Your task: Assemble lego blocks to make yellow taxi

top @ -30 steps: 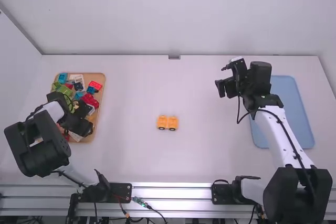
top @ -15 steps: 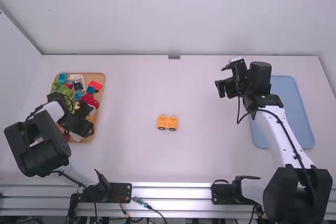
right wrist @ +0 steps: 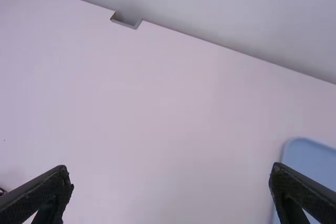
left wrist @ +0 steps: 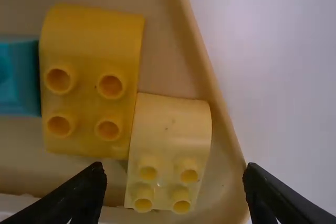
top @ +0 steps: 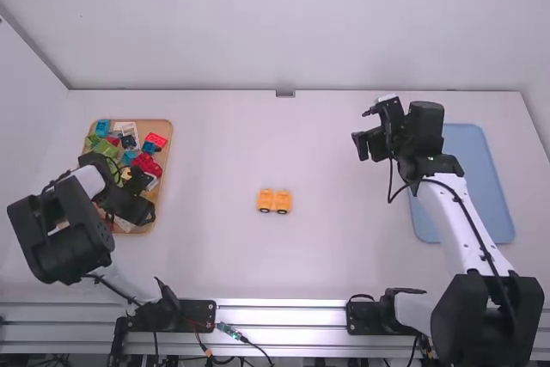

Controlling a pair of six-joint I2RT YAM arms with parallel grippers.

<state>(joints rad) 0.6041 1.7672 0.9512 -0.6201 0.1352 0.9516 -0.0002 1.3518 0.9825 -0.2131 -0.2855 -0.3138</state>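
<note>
Left gripper (left wrist: 175, 170), wide, hovers over your tray (left wrist: 206, 59); slight arm shift just now, probably you lining up 1 pale yellow block (left wrist: 170, 135) inside. Right gripper (right wrist: 170, 170) also wide; orange wheeled piece (top: 268, 200) right of tray.

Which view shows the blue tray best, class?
The high view: it takes in most of the blue tray, though the right arm covers part. The right wrist view catches one rounded corner with some edge.

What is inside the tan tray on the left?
The tray holds red, green and blue blocks; close up, a yellow curved block sits beside a paler one. From above, the left arm hides what lies beneath it.
</note>
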